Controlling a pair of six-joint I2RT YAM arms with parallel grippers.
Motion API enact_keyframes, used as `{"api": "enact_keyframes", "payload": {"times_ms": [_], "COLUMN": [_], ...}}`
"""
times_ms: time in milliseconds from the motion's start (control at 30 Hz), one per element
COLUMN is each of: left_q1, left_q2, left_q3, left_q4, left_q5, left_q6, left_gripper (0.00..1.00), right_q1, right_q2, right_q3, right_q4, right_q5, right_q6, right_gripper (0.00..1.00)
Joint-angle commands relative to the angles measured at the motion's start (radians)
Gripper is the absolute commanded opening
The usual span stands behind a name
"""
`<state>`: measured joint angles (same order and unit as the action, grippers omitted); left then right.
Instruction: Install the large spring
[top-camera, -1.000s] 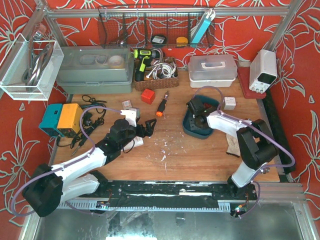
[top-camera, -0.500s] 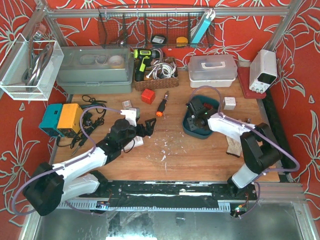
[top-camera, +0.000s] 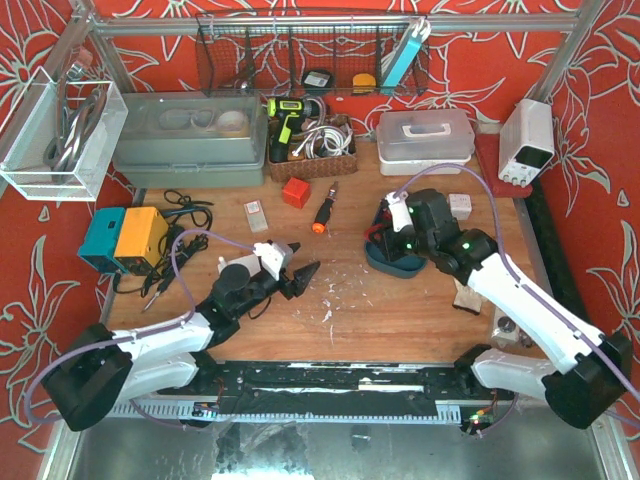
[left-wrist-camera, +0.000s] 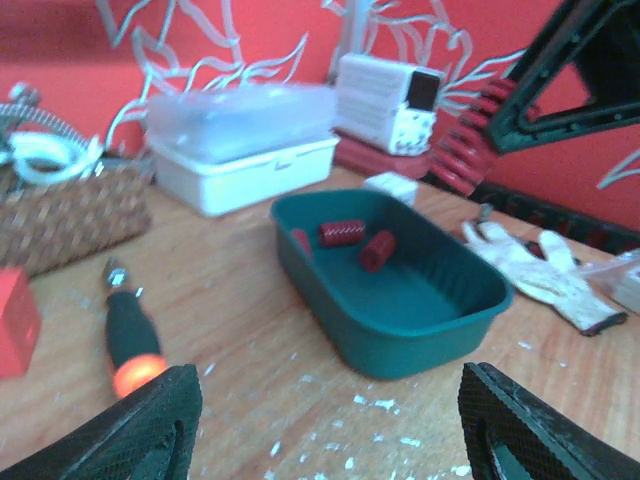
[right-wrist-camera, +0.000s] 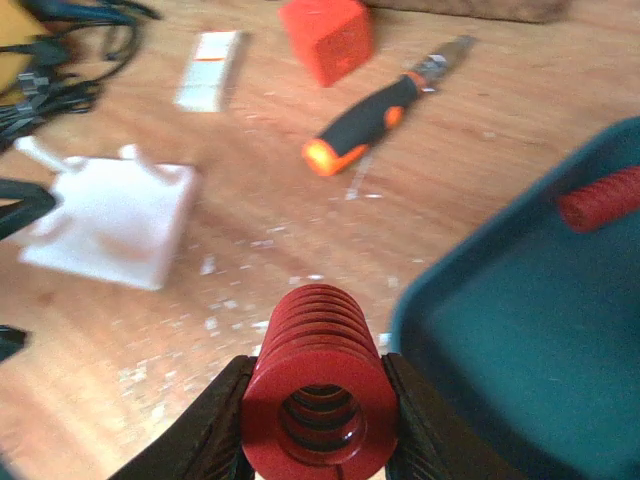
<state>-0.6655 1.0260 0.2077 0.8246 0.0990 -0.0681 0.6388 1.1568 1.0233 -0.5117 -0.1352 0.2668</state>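
My right gripper (right-wrist-camera: 318, 400) is shut on a large red spring (right-wrist-camera: 318, 385), held end-on above the table at the left rim of the teal tray (right-wrist-camera: 520, 350). In the left wrist view the spring (left-wrist-camera: 470, 150) hangs high at the upper right, above the tray (left-wrist-camera: 420, 340). Smaller red springs (left-wrist-camera: 342, 232) lie in the tray. A white block (right-wrist-camera: 110, 225) lies on the table to the left. My left gripper (left-wrist-camera: 325, 420) is wide open and empty, well above the table, facing the tray. From above, the left gripper (top-camera: 295, 265) is left of the tray (top-camera: 395, 264) and the right gripper (top-camera: 388, 232) is over the tray's left side.
An orange-tipped screwdriver (top-camera: 322, 212) and a red cube (top-camera: 295, 191) lie behind the grippers. A white glove (left-wrist-camera: 530, 265) lies right of the tray. A white lidded box (top-camera: 425, 138) and a power supply (top-camera: 527, 140) stand at the back. White crumbs litter the wood.
My right gripper has risen out of the tray with the spring, and its arm has swung right. My left arm has drawn back toward the near edge, its open gripper now pointing at the tray.
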Motion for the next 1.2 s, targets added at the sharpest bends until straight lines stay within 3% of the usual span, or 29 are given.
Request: {"api": "enact_keyframes", "payload": {"times_ms": [0, 367, 667, 900, 1067, 1167], "left_q1": [-0.058, -0.225, -0.25, -0.252, -0.253, -0.255], "left_q2": [0.014, 0.181, 0.243, 0.275, 0.29, 0.304], "left_q3": [0.015, 0.075, 0.132, 0.163, 0.183, 0.179], "left_q4": [0.164, 0.31, 0.299, 0.238, 0.172, 0.157], "left_q5": [0.089, -0.001, -0.002, -0.051, -0.065, -0.092], "left_q6": [0.233, 0.441, 0.491, 0.52, 0.544, 0.549], "left_gripper": [0.72, 0.81, 0.71, 0.5, 0.18, 0.07], "right_q1": [0.023, 0.112, 0.149, 0.176, 0.191, 0.196], "right_q2": [-0.071, -0.095, -0.076, -0.038, -0.01, -0.017], "right_q3": [-0.027, -0.077, -0.086, -0.059, -0.029, -0.027], "right_q4": [-0.004, 0.092, 0.114, 0.075, 0.045, 0.053], "right_q5": [-0.248, -0.339, -0.33, -0.298, -0.287, -0.279], "right_q6": [0.017, 0.084, 0.099, 0.076, 0.064, 0.079], "right_gripper": [0.0, 0.0, 0.0, 0.0, 0.0, 0.02]}}
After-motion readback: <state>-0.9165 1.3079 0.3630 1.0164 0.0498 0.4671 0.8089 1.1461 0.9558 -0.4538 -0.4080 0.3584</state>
